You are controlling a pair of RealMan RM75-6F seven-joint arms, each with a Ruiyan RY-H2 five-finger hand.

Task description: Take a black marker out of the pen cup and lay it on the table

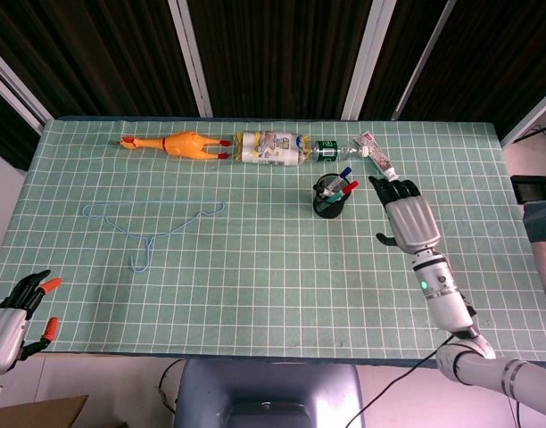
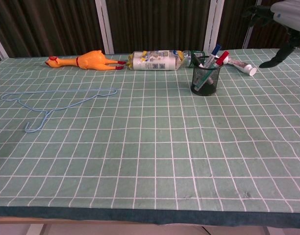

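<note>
Right hand (image 1: pixel 409 218) hovered beside pen cup (image 1: pixel 328 198), fingers (image 1: pixel 393 189) spread, empty; left hand (image 1: pixel 10 312) off tabletop (image 1: pixel 255 259) corner, fingers apart.

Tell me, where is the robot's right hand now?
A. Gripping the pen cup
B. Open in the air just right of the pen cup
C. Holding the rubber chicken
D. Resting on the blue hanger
B: the right hand hovers open beside the pen cup, touching nothing.
</note>
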